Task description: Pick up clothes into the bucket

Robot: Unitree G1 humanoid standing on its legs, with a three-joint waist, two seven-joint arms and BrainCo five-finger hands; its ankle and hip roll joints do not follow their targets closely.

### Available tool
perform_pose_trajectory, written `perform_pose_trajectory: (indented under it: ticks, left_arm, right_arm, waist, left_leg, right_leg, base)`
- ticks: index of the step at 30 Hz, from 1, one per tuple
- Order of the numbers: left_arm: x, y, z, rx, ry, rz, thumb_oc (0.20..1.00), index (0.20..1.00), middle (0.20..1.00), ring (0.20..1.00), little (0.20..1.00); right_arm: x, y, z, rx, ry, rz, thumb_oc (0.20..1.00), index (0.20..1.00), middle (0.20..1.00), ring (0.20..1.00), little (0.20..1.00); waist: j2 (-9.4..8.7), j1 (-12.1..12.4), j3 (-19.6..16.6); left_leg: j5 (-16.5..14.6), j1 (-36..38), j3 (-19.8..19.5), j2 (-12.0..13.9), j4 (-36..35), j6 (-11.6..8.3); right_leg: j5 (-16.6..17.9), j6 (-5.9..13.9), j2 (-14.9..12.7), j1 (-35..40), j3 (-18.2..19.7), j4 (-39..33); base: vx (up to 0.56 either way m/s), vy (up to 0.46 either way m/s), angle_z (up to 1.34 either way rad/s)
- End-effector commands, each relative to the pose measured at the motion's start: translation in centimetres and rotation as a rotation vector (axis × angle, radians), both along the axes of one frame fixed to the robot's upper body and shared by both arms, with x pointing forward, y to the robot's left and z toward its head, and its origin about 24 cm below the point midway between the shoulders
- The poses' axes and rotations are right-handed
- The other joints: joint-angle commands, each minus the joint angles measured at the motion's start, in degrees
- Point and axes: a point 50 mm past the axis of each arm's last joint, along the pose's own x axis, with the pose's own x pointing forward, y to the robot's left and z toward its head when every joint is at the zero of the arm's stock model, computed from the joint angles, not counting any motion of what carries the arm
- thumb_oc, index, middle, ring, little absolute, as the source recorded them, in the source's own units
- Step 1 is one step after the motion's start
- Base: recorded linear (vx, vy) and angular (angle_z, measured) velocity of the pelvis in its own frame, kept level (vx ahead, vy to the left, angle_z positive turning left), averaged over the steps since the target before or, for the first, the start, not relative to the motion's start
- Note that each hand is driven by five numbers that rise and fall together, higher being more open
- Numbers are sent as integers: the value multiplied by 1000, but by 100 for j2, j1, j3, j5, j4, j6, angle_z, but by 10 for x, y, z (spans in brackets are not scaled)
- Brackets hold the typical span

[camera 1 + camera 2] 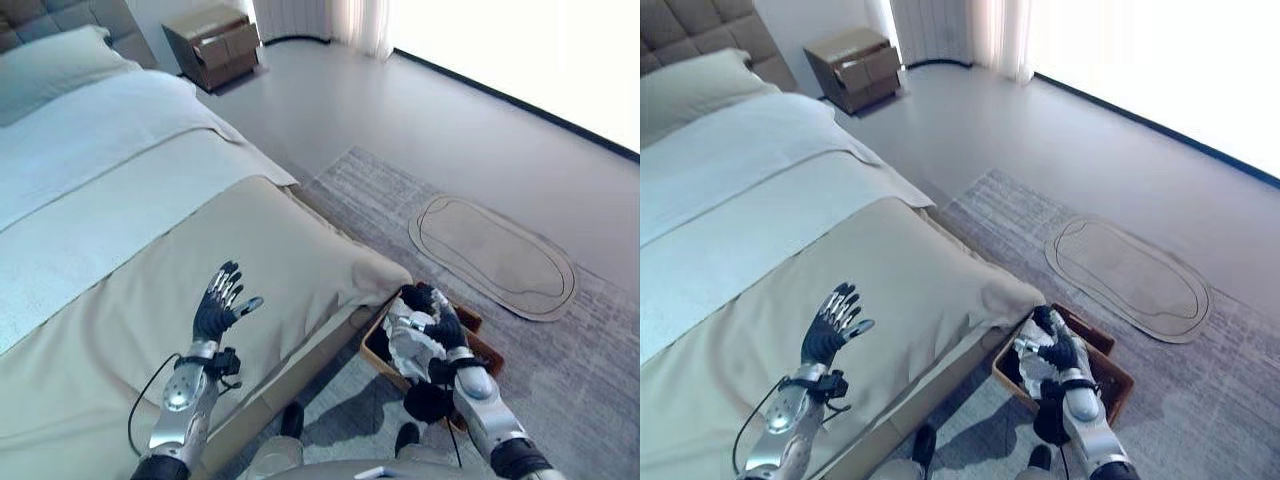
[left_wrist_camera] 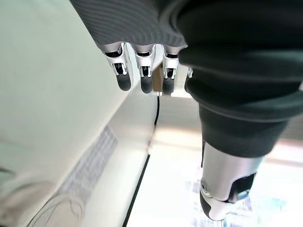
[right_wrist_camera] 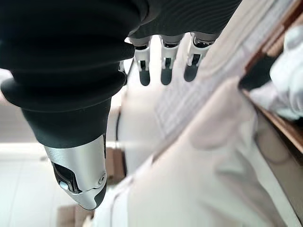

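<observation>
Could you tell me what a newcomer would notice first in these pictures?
Probably the large bed on the robot's left, with the left hand raised open above its beige cover. Next, the brown bucket on the grey rug by the bed's corner, holding white clothes, the right hand above them.

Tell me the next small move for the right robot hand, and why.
Probably lift the right robot hand clear of the brown wooden bucket: its fingers look open in the wrist view, and the white cloth already lies inside the bucket beside the beige bed.
</observation>
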Motion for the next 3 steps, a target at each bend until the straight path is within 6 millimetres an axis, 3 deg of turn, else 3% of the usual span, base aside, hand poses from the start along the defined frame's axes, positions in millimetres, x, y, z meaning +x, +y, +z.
perform_pose_trajectory:
  ticks: [1, 3]
  left_arm:
    - [8, 2, 11, 59, -58, -18, 1000, 1000, 1000, 1000, 1000]
    - [5, -1, 5, 31, -35, -10, 1000, 1000, 1000, 1000, 1000]
  right_arm:
    - [8, 13, 17, 46, -90, 65, 1000, 1000, 1000, 1000, 1000]
    - [3, 19, 11, 61, -60, 80, 1000, 1000, 1000, 1000, 1000]
  waist:
    - [-155, 69, -170]
    - [-159, 89, -204]
  left_leg:
    - [127, -45, 312, -100, -145, 45]
    - [104, 25, 378, -93, -148, 38]
  right_leg:
    - [341, 105, -89, -384, 233, 79]
    - [372, 108, -77, -305, 248, -20]
  base:
    - [12, 34, -7]
    - [3, 26, -13]
